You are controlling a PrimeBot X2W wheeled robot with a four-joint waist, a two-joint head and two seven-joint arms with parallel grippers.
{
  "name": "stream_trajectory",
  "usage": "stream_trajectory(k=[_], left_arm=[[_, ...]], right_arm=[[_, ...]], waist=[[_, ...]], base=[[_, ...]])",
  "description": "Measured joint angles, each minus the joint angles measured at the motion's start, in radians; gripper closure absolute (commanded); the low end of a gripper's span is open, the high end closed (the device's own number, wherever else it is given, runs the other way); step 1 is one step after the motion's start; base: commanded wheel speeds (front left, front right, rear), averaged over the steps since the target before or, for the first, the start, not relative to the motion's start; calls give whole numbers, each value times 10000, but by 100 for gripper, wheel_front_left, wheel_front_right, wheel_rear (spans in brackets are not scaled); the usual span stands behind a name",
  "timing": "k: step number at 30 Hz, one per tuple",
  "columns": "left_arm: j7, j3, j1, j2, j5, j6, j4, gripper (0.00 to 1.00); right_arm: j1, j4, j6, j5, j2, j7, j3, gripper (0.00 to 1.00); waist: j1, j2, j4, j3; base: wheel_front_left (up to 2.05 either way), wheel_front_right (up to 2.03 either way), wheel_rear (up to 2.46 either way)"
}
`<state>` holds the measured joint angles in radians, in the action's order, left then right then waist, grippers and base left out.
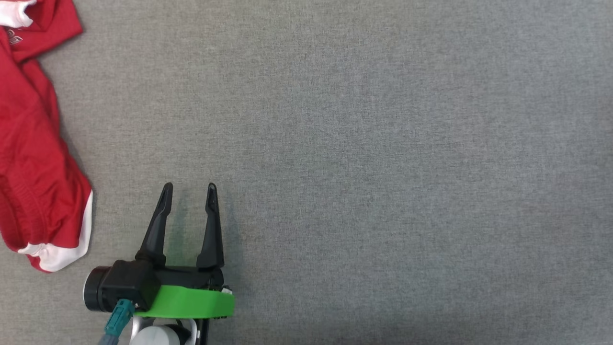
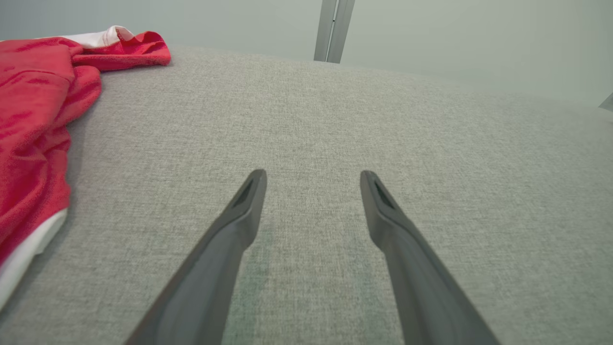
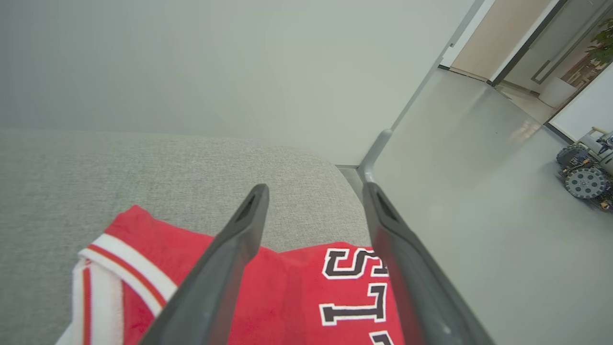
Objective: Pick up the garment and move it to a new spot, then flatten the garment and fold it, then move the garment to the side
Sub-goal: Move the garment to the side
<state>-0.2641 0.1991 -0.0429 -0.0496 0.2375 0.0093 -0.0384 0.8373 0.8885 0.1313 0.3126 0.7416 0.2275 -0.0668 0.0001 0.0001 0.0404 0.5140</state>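
Worktop: covered edge to edge in grey woven fabric, even in tone, with a rounded far corner seen from the right wrist view. Wall: plain, pale grey-green, unmarked, directly behind the worktop. A grey metal upright stands against it past the far edge. Floor: smooth, pale grey, glossy, carrying a soft reflection of light. Far right: a beige door panel beside a dark-framed glass partition; a wheeled machine on the floor; green foliage beyond the glass. Lighting: even, diffuse.
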Motion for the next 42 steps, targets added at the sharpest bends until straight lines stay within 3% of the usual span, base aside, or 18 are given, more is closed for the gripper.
stream_trajectory(k=[7,10,14,21,31,42], left_arm=[[0,-619,527,2,171,-111,598,0],[0,-947,840,-2,173,-242,782,0],[0,-1310,1132,2,171,-435,1005,0],[0,-1712,1781,-2,159,-577,1151,0],[0,-1893,2335,0,77,-727,1327,0],[0,-1801,2309,0,63,-844,1425,0]], right_arm=[[-2248,-2472,0,-115,-1603,314,637,0],[-3625,-3921,0,-399,-2297,341,211,0],[-5775,-5716,-2,-1087,-3753,343,-485,0],[-8334,-7110,0,-1981,-5588,347,-708,0],[-9391,-7296,0,-2295,-6355,351,-422,0],[-9415,-7394,0,-2376,-6477,351,-504,0]], waist=[[-1,0,-73,-1219],[-1,0,-137,-1886],[-2,0,-216,-2766],[-2,-1,-387,-4040],[-2,0,-844,-5142],[-2,0,-916,-5268]], base=[[0,0,0],[0,0,0],[0,0,0],[0,0,0],[0,0,0],[0,0,0]])
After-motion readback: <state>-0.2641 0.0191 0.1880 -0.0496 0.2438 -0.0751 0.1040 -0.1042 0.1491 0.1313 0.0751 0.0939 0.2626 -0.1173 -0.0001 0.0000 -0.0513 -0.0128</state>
